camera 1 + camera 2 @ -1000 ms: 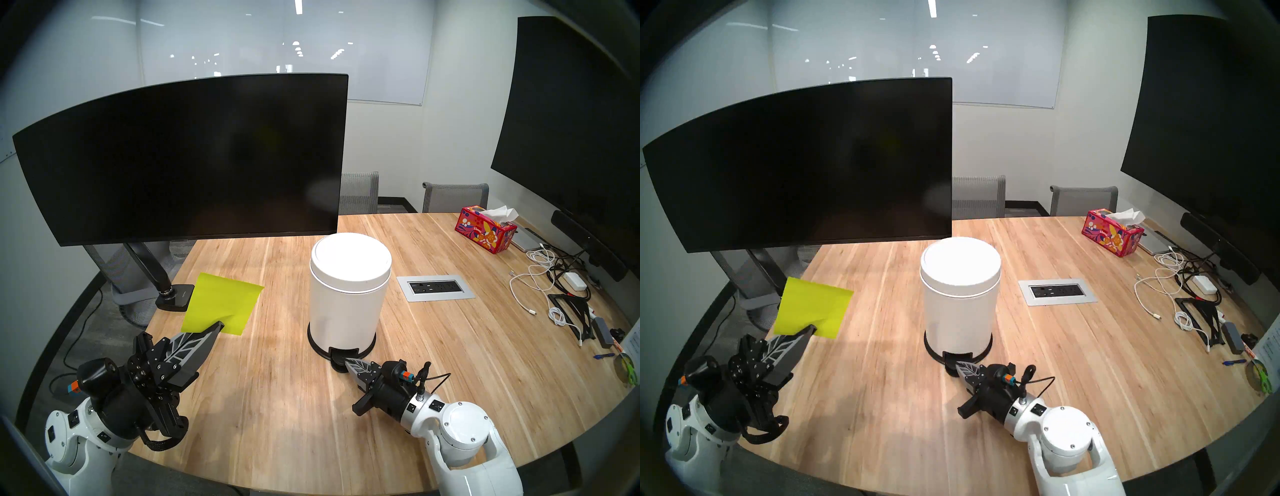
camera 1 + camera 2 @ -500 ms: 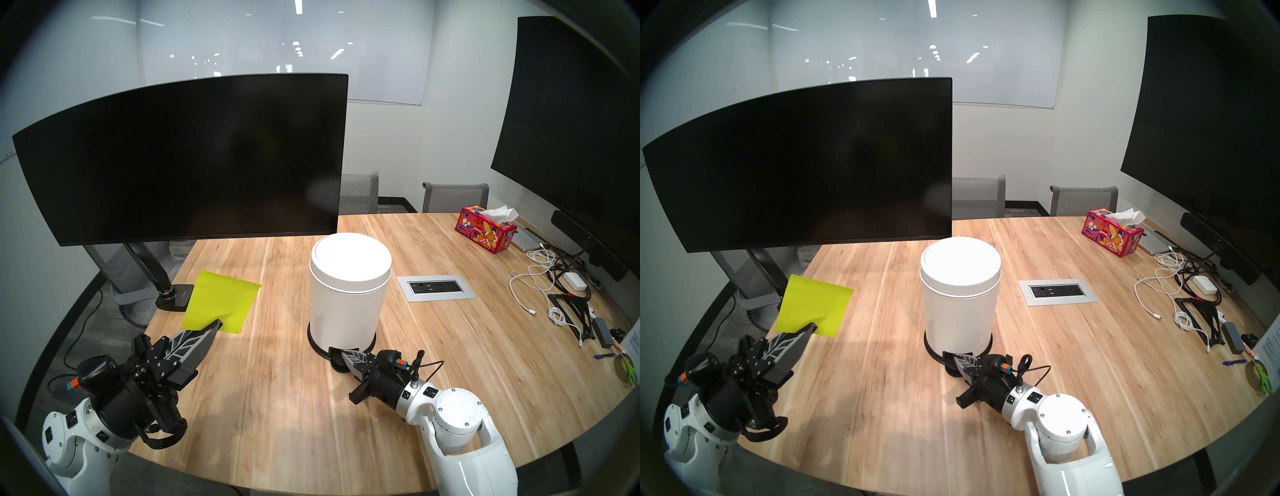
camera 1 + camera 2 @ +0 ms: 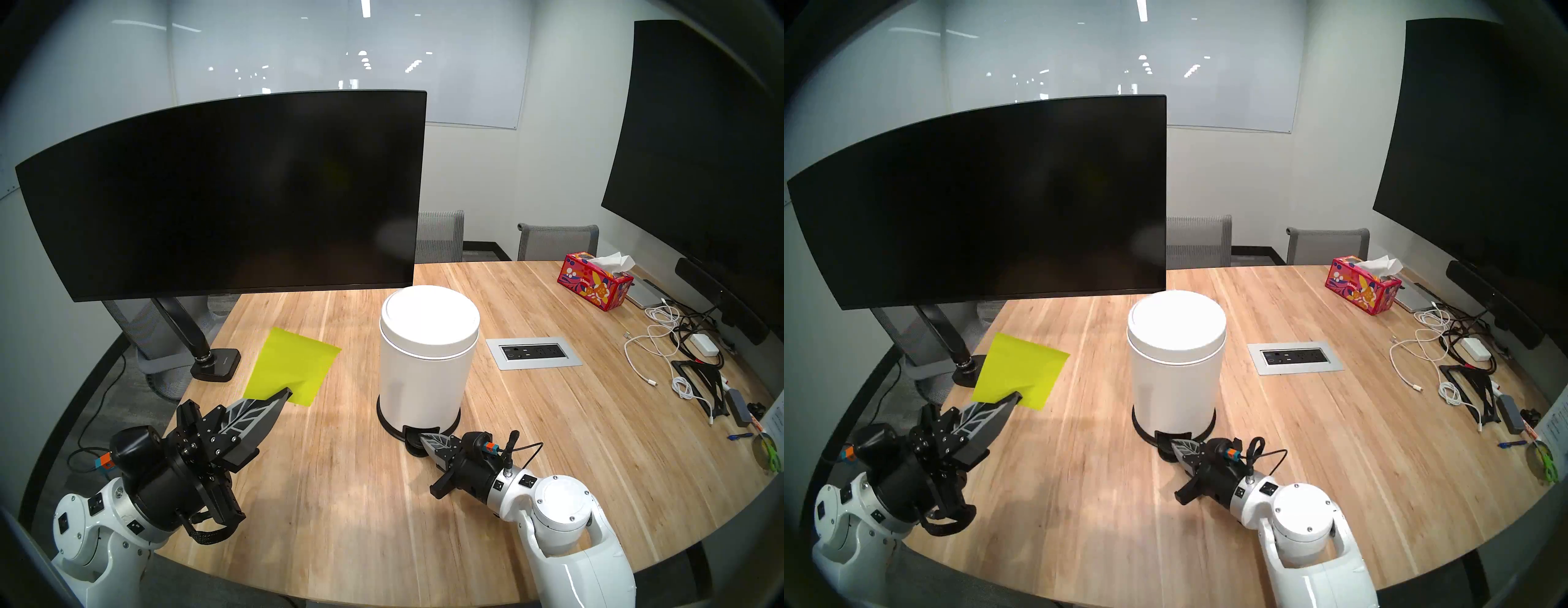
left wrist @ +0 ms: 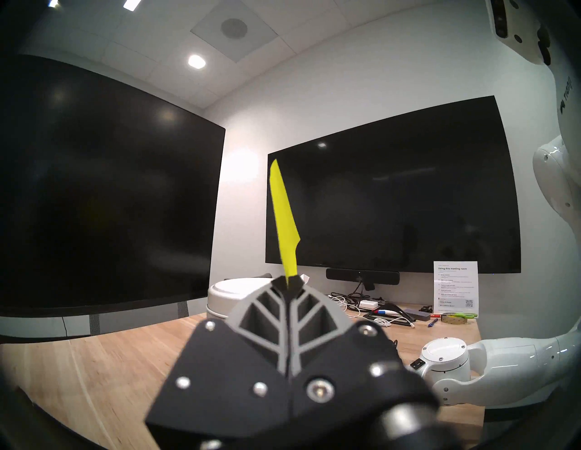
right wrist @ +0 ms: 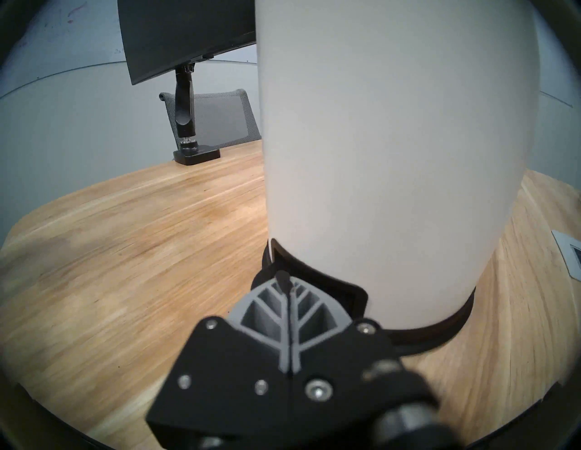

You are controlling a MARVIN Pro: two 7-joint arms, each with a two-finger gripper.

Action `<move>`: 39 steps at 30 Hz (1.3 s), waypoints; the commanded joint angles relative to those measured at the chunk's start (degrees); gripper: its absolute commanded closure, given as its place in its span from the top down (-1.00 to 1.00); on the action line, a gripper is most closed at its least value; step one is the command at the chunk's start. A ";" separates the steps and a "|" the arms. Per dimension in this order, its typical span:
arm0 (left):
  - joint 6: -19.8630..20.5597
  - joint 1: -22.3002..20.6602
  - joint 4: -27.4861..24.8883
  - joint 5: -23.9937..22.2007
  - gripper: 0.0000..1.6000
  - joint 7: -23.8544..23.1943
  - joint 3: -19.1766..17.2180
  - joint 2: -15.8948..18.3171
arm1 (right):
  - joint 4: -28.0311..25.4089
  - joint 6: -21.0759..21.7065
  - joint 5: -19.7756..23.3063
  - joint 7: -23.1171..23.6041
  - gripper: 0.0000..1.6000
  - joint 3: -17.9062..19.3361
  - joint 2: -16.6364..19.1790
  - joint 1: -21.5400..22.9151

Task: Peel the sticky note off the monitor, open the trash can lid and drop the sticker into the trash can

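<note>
1. Yellow-green sticky note [image 3: 295, 367] is off the monitor [image 3: 237, 195], pinched at its near lower edge by the left gripper [image 3: 287, 393]; fingers closed flat on the paper.
2. Note stands up and away from the fingertips, free edge toward the monitor, far corner pointing right toward the trash can [image 3: 426, 369]. Near-square sheet, so no clear long axis. In the left wrist view it is nearly edge-on: a thin blade [image 4: 284, 220] rising from the closed tips [image 4: 290, 282], leaning slightly left at the top.
3. Note hangs above the wooden table [image 3: 339, 488], between the monitor arm's base [image 3: 216, 363] and the can, touching neither.
4. Monitor screen is dark and bare, on its black jointed arm at table-left.
5. Trash can is upright mid-table; trash can lid [image 3: 429, 314] sits down flat on the body.
6. Right gripper [image 3: 424, 441] is low at the can's front, fingers closed with nothing between them. Right wrist view shows the tips [image 5: 284, 282] over the black foot pedal [image 5: 345, 292]; contact looks likely but I cannot confirm it.
7. Off to the right: tissue box [image 3: 596, 282], table power panel [image 3: 533, 352], loose cables [image 3: 662, 339]. Well apart from both grippers.
</note>
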 commanded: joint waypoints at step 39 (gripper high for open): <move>8.33 -13.79 3.40 10.36 -1.00 8.24 9.98 6.34 | 3.46 1.19 -2.89 1.08 -1.00 -1.53 1.09 2.25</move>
